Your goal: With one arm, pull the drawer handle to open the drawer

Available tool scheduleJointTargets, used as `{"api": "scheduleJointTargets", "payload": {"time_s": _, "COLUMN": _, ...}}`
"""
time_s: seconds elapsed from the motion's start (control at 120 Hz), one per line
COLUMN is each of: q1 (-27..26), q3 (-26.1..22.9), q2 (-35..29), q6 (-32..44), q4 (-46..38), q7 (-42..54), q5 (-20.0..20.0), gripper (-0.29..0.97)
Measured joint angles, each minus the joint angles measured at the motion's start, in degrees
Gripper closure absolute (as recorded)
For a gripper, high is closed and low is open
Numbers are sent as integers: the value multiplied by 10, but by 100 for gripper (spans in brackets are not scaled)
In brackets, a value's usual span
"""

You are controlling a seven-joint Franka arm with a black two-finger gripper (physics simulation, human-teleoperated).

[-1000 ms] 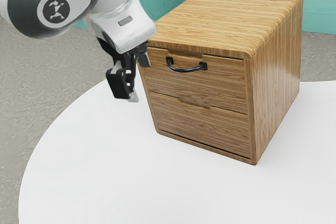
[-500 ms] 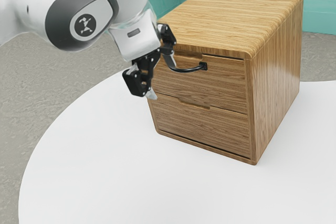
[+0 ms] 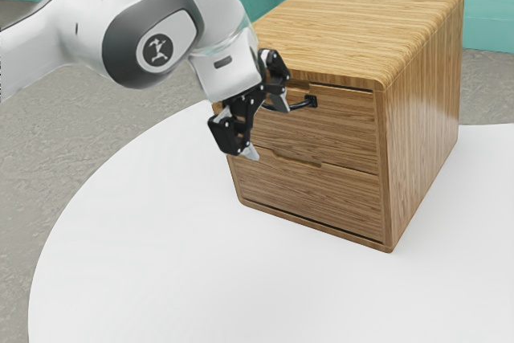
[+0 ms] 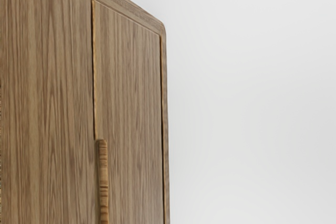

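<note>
A wooden cabinet [image 3: 353,38] stands on the white round table [image 3: 201,263]. Its upper drawer [image 3: 341,122] sits flush with the front and carries a black bow handle [image 3: 303,104]. My black gripper [image 3: 261,118] is open in front of that drawer, at the handle's left end, which my hand hides. One finger points down near the seam between the drawers and the other is up by the handle. In the wrist view I see the upper drawer front [image 4: 47,103] and the lower drawer [image 4: 128,129] close by.
The lower drawer [image 3: 321,186] has a carved notch [image 4: 101,182] and no handle. White tabletop [image 4: 252,103] spreads out in front of the cabinet. Grey floor and a teal wall [image 3: 482,6] lie behind.
My hand has moved toward the exterior view's right, from beside the cabinet's front left corner to the upper drawer's front, now covering the handle's left end. The drawer has not moved.
</note>
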Motion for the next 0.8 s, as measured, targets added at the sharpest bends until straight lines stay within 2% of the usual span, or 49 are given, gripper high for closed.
{"api": "scheduleJointTargets", "payload": {"time_s": 0.283, "q1": -6, "q3": 2, "q2": 9, "q6": 21, "q4": 0, "q7": 0, "q5": 0, "gripper": -1}}
{"api": "scheduleJointTargets", "payload": {"time_s": 0.5, "q1": -15, "q3": 26, "q2": -25, "q6": 14, "q4": 2, "q7": 1, "q5": -1, "gripper": 0}}
{"api": "scheduleJointTargets", "payload": {"time_s": 0.7, "q1": 42, "q3": 32, "q2": -14, "q6": 11, "q4": 1, "q7": 0, "q5": -2, "gripper": 0}}
{"api": "scheduleJointTargets", "payload": {"time_s": 0.8, "q1": 73, "q3": 32, "q2": -40, "q6": 10, "q4": -14, "q7": 0, "q5": -4, "gripper": 0}}
